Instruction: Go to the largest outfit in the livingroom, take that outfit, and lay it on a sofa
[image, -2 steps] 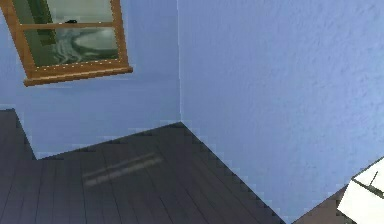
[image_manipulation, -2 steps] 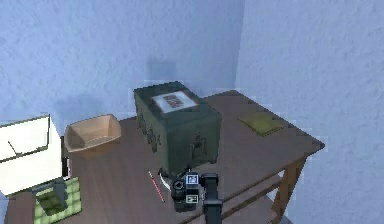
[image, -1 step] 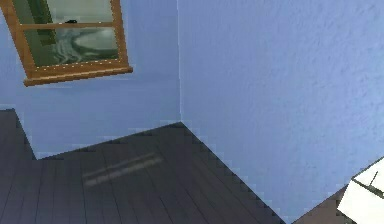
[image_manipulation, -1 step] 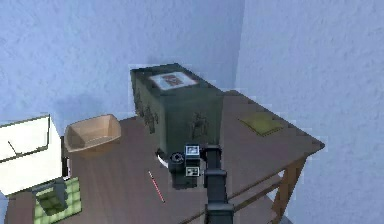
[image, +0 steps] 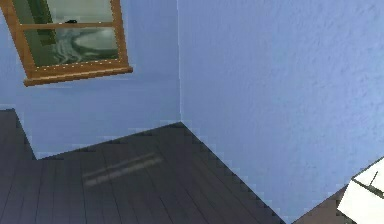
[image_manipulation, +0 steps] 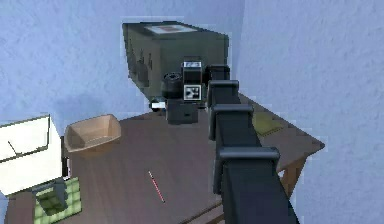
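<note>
Pincer (image_manipulation: 163, 101) shows against dark box (image_manipulation: 150, 45), hold unclear.

Room in a home, pale blue walls (image: 280, 90), wood-framed window (image: 75, 40), dark plank floor (image: 100, 190), brown tabletop (image_manipulation: 112, 178) bearing a white-shaded lamp (image_manipulation: 25, 155), tan tray (image_manipulation: 93, 133), dark boxy case (image_manipulation: 175, 55)
</note>
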